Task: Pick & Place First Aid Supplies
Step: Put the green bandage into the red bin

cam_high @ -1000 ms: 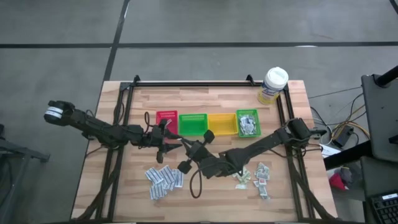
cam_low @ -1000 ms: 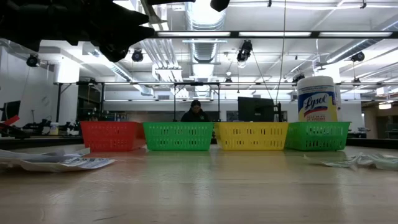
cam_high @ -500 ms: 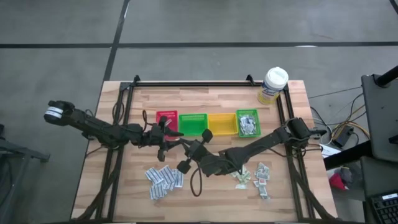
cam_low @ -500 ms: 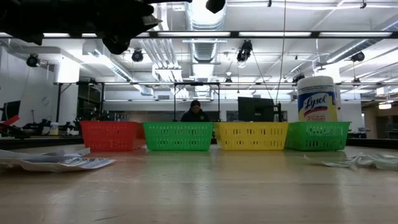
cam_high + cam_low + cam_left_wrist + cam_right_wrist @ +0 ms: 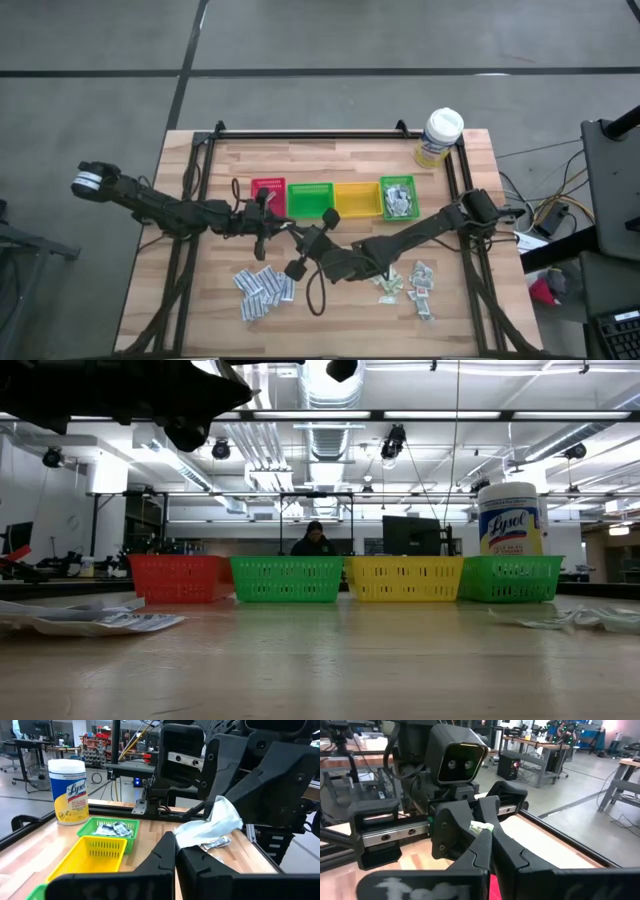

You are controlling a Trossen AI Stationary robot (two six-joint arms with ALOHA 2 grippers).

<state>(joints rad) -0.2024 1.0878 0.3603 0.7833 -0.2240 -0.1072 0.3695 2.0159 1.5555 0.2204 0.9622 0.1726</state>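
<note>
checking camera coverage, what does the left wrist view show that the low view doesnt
Only the left wrist view: a pale sachet pinched in the right hand, and sachets lying inside the green bin beside the wipes tub. Only the low view: the red bin, loose sachets on the table, a person far behind. Both: the yellow bin, that green bin and the tub.

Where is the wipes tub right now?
In the high view the wipes tub stands at the table's far right corner, just behind the green bin holding sachets.

bins: red, green, yellow, green | tub: yellow, white lid
</note>
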